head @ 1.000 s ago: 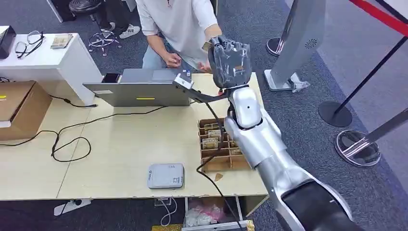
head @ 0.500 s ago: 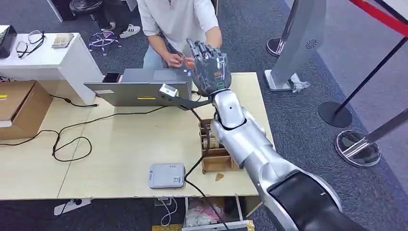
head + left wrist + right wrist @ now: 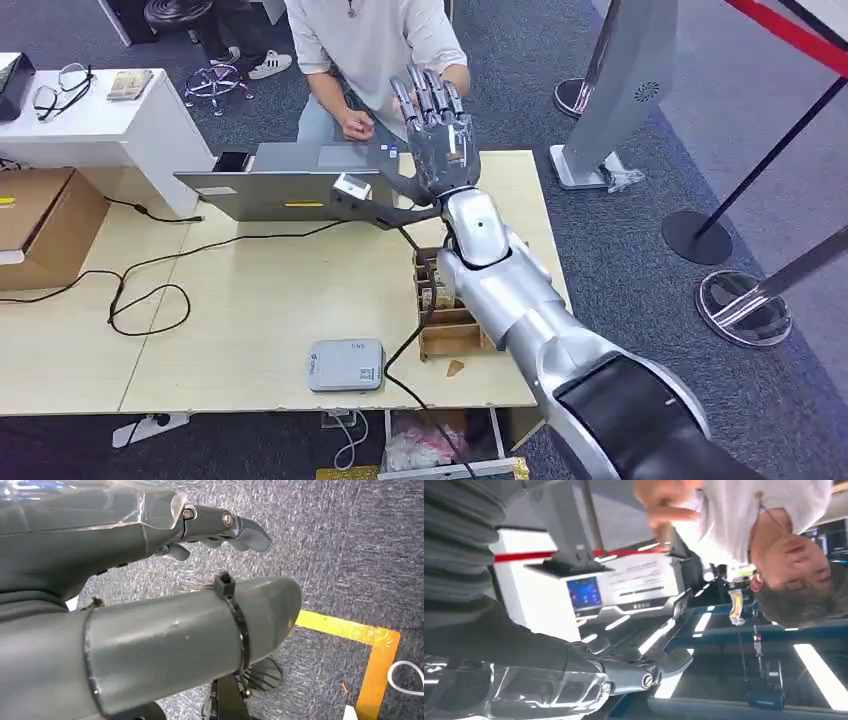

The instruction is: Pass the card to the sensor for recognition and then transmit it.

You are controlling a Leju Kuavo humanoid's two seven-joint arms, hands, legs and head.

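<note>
Your right hand (image 3: 436, 135) is raised over the far edge of the worktop (image 3: 250, 300), fingers straight and spread, palm turned forward and down toward the person (image 3: 375, 45) seated behind the laptop (image 3: 300, 180). It holds nothing. The card is not on your palm, and the small object in the person's hand (image 3: 355, 125) may be it, though the head view is too coarse to be sure; the right wrist view shows the person's fingers pinched on something blurred. So the handover looks done or nearly so.

Keep the hand flat and steady until the person's hand is plainly away, then draw the arm back high enough to clear the laptop lid and the wooden card box (image 3: 450, 300) under your forearm. Mind the black cable running along the arm, since a quick pull could snag it on the box. The sensor (image 3: 345, 364) sits near the front edge. Your left hand (image 3: 210, 527) hangs over the floor, fingers open and holding nothing.
</note>
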